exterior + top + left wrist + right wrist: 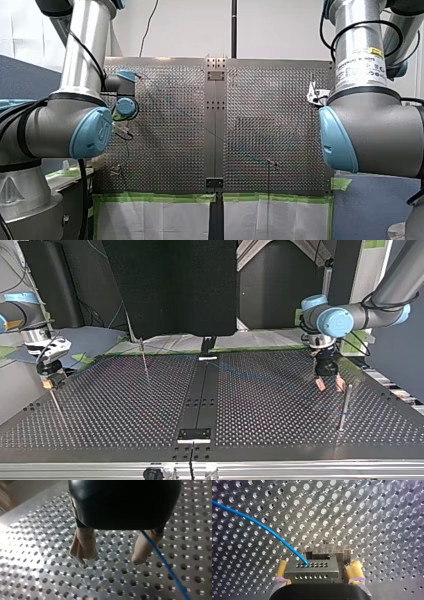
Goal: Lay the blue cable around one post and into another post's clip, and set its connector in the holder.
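Right end effector (319, 567): closed on the connector (310, 574), yellow pads pressing its two short sides; seen at the top view's far left, it hangs above the counter (125, 410).
Connector: a dark block with rows of small holes, held level and not yet in any holder.
Blue cable (262, 526): leaves the connector's upper face and arcs away over the perforated plate. Its long axis runs across the counter from side to side, toward the other arm.
Far post (144, 357): a thin upright rod left of the centre strip, well apart from both arms.
Left end effector (330, 384): open, beige-padded fingers spread with nothing between them, tips low over the plate. In its wrist view the cable runs past the outer side of one finger, not through the gap.
Right-hand post (344, 407): upright, just beside the left end effector on the camera's side. The left arm is clearly the nearer one to it.
Arm pose: the left forearm comes in sloping steeply down, wrist bent straight down; the right wrist also points down.
Next move: likely turns on getting the cable inside the open fingers before any wrap round that post.
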Tool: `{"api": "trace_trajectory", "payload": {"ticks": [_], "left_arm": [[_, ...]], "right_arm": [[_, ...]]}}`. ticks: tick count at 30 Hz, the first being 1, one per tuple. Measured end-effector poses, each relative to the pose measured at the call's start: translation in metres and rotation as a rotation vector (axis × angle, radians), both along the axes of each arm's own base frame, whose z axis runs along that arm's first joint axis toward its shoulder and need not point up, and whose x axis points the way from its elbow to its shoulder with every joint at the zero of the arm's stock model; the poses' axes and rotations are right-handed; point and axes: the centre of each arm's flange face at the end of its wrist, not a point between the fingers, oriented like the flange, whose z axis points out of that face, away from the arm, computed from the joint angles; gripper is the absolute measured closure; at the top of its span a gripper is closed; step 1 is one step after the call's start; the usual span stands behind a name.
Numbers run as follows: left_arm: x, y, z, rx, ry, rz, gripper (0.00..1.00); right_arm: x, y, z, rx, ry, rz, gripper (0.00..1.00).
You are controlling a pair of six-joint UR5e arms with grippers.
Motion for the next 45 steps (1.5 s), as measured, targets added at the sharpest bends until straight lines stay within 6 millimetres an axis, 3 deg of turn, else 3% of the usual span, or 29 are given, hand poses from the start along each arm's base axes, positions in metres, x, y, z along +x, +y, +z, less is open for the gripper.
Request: {"api": "trace_trajectory", "payload": {"ticks": [5,15,20,29,38,45], "left_arm": [[-0.002,-0.003,0.000,-0.039,0.010,-0.039,0.00],[-0.019,0.004,0.030,-0.127,-0.001,0.019,0.00],[-0.027,0.003,0.031,-0.121,0.040,0.030,0.00],[-0.063,-0.008,0.030,-0.080,0.117,-0.001,0.00],[-0.112,-0.015,0.029,-0.041,0.211,-0.011,0.00],[-0.126,-0.013,0.065,0.034,0.209,0.043,0.00]], "right_arm": [[0.000,0.000,0.000,0.000,0.000,0.000,0.00],[0.000,0.000,0.000,0.000,0.000,0.000,0.00],[0.000,0.000,0.000,0.000,0.000,0.000,0.00],[0.000,0.000,0.000,0.000,0.000,0.000,0.00],[0.000,0.000,0.000,0.000,0.000,0.000,0.00],[0.000,0.000,0.000,0.000,0.000,0.000,0.00]]}}
